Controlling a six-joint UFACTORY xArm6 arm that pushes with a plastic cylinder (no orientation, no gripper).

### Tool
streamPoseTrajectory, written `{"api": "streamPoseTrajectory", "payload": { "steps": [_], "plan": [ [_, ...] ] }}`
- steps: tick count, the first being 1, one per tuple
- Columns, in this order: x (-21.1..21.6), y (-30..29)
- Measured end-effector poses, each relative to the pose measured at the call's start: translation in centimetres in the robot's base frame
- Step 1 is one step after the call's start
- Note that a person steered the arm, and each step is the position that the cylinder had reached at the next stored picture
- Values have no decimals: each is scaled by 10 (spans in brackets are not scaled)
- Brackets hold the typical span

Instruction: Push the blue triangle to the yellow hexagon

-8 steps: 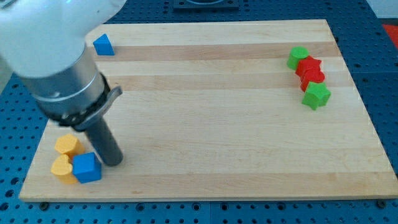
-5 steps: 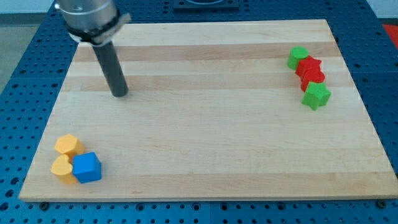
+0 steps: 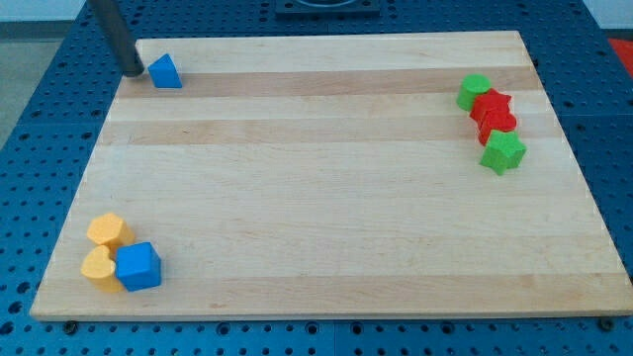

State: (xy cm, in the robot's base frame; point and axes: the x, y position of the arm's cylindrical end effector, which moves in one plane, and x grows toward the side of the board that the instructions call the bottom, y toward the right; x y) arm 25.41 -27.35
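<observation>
Nearest, at the view's bottom left, the yellow hexagon (image 3: 107,230) sits crowded by a yellow heart (image 3: 98,265) and a blue cube (image 3: 137,266). Far off, at the top left, the blue triangle (image 3: 165,71) waits. My tip (image 3: 132,71) stands just beside its left face, so a push from there would likely send it rightward, away from the goal. The rod has no jaws and holds nothing; whether it touches the triangle I cannot tell.
</observation>
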Motion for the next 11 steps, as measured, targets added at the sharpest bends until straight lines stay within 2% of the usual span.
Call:
{"api": "streamPoseTrajectory", "payload": {
  "steps": [3, 7, 9, 11],
  "plan": [
    [-2, 60],
    [76, 61],
    [79, 64],
    [115, 61]
  ]
}}
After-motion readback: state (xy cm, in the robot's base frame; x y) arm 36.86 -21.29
